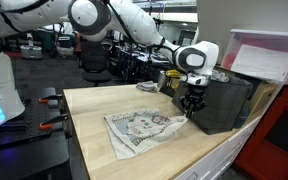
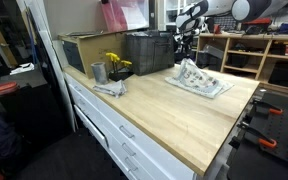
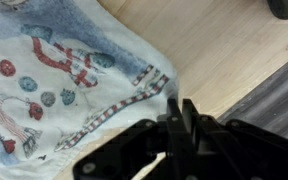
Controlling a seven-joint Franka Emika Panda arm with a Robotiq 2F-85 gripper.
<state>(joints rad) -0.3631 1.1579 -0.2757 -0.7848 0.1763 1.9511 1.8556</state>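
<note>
Quick notes from us on this one. The black two-finger gripper (image 3: 181,108) sat right at the corner of the white printed cloth with the red-and-white checked hem (image 3: 69,80). The cloth itself lay partly on the pale wooden tabletop (image 1: 89,108), with one corner raised up to the gripper, close to the dark grey plastic crate (image 1: 226,100). The fingers (image 3: 172,125) looked drawn close together with barely a slit between them. We could tell that the cloth's corner was caught in there.

We figured the work in hand was handling that corner. Our take on doing it well: keep the wrist vertical, work only the hem edge, and stay low and slow so the fabric doesn't drag or bunch. We'd also keep clear of the crate wall just beside the gripper.

On materials, the cloth read as thin, soft woven cotton. It was limp, with rumpled folds in both exterior views (image 2: 199,78), and printed with small red and blue figures. It would likely slump rather than hold any shape. The tabletop was smooth with a light grain and square edges. The crate was rigid and boxy.
</note>
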